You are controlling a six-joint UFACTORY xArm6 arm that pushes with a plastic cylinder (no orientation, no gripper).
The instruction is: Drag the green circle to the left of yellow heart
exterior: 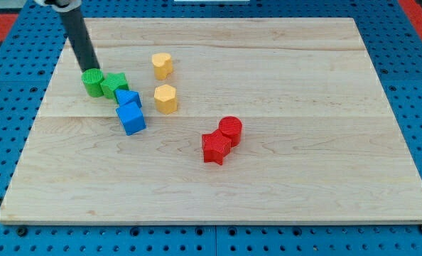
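The dark rod's tip [89, 70], which has no fingers to grasp with, touches the round green plastic block [92, 82], already left of the yellow plastic heart [162, 65], though well apart.

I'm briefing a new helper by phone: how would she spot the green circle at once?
On the wooden board, look to the upper left, where the dark rod ends. The green circle sits right at my tip, leftmost of all blocks; its touching neighbour, the other green block, is angular, not round.
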